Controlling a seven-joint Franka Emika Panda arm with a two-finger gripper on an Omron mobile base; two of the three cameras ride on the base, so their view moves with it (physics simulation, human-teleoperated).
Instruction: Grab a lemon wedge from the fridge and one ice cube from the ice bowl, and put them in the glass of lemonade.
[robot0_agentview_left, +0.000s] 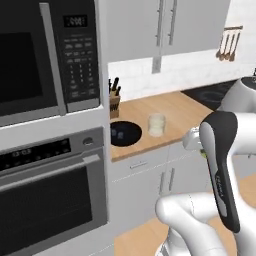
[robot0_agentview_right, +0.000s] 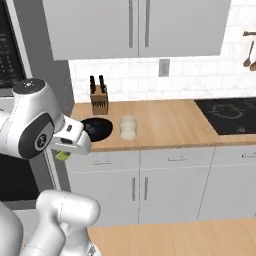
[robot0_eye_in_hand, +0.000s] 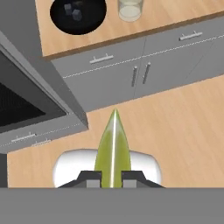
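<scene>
Lemon wedge (robot0_eye_in_hand: 113, 148) pinched between the gripper's (robot0_eye_in_hand: 112, 178) two dark finger tips, pointed end forward — carried out over the floor, short of the counter. Step in hand, by the look of it: taking the wedge to the glass of lemonade (robot0_eye_in_hand: 130, 9). Glass upright on the wooden counter (robot0_agentview_right: 165, 122), just beside the ice bowl (robot0_eye_in_hand: 78, 15) with its greyish cubes. Next move likely calls for rising above the counter edge and centring over the glass rim — ice cube (robot0_eye_in_hand: 76, 14) not yet fetched.

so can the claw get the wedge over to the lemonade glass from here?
Probably yes: the claw grips the pale yellow-green lemon wedge, and the short clear lemonade tumbler stands open-topped on the wooden counter with nothing between.
</scene>
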